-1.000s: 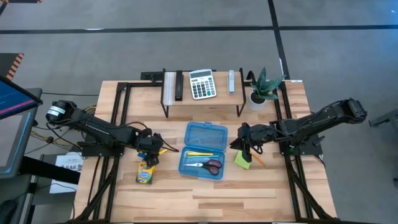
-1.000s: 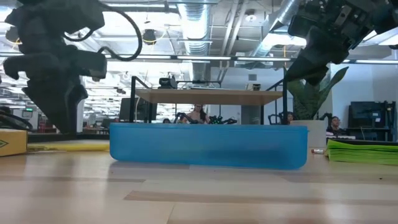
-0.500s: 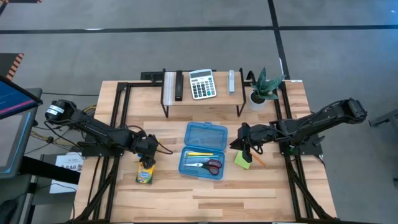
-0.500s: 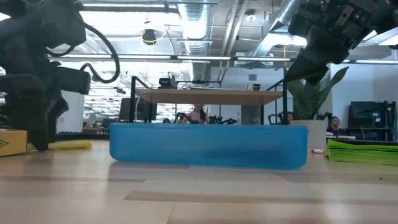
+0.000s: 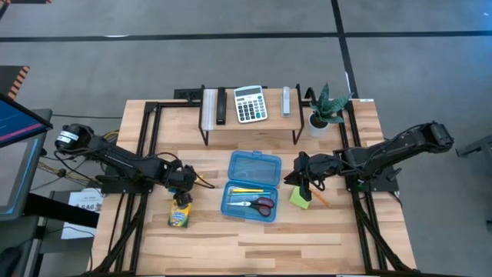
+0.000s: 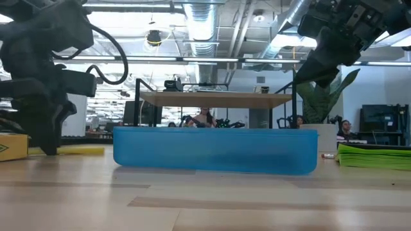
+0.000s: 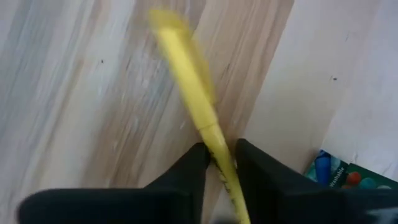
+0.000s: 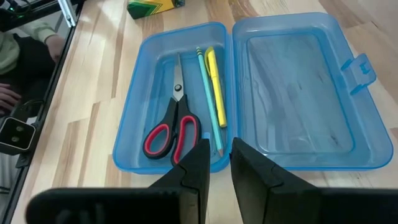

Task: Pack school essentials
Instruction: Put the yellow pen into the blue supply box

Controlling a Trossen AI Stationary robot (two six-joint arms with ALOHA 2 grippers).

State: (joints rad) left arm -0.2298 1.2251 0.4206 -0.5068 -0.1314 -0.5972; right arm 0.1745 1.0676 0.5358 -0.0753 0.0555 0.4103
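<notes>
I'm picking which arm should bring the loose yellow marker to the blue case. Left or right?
Left. The left gripper already straddles the yellow marker on the table beside the crayon box. The right gripper hangs over the blue case, holding nothing.

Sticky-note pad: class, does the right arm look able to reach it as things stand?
Probably yes. The right gripper hovers just beside the pad, which lies bare on the table outside the blue box, nothing covering it.
</notes>
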